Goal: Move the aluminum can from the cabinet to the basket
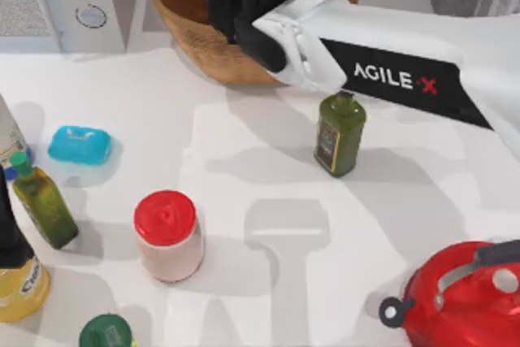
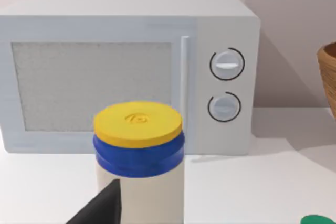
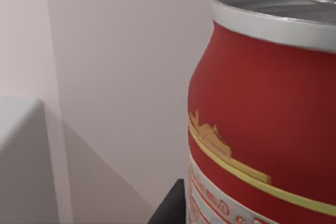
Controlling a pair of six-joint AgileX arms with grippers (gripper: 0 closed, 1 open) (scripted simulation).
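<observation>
Now the right tool hangs over the basket, clamped on the aluminum can; whether the parked left tool is apart, I cannot tell.

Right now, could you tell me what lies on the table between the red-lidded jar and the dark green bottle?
Nothing: in the top view, the table is bare between the red-lidded jar and the dark green bottle.

Two olive oil bottles
</observation>
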